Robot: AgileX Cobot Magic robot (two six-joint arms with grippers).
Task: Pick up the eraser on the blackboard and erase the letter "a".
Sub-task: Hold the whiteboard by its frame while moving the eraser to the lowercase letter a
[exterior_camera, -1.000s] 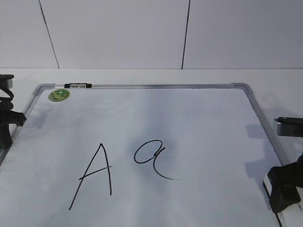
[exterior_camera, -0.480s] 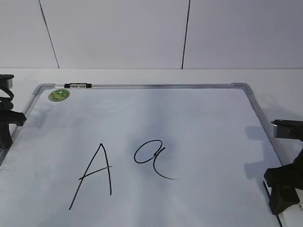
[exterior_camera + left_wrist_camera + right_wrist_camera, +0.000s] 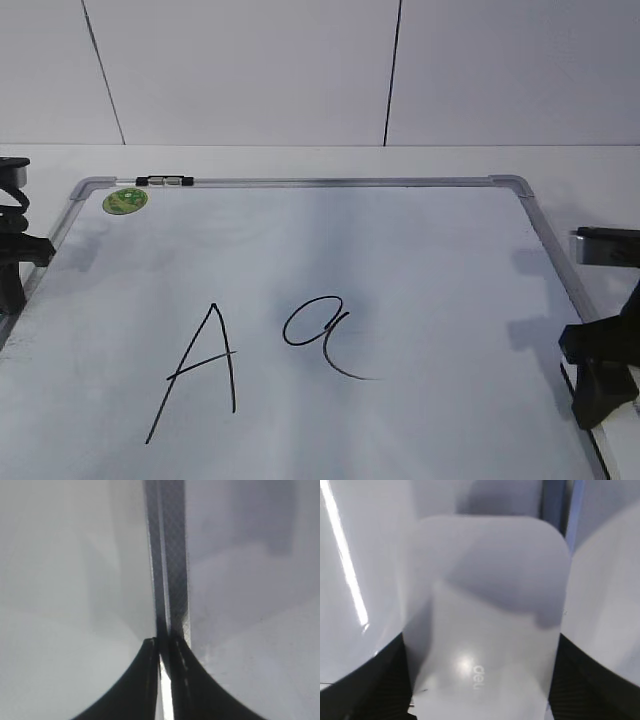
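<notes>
The blackboard point(image 3: 420, 250) is a white dry-erase board with a silver frame, lying flat on the table. The letter "a" point(image 3: 318, 330), small and cursive, is near its middle, right of a taller capital "A" point(image 3: 200, 370). In the right wrist view the white eraser point(image 3: 485, 595) fills the space between my right gripper's point(image 3: 481, 640) black fingers, which press on both its sides. In the exterior view that gripper point(image 3: 600, 385) is at the board's right edge and hides part of the eraser. My left gripper point(image 3: 162, 642) is shut and empty over the board's left frame point(image 3: 172, 555).
A round green sticker point(image 3: 125, 200) sits at the board's far left corner, beside a small black and silver clip point(image 3: 165, 181) on the top frame. White wall panels stand behind the table. The left arm point(image 3: 12, 270) sits at the board's left edge.
My right gripper has shifted slightly up in the exterior view. The white eraser end that showed below it still shows. The left arm has not moved.
</notes>
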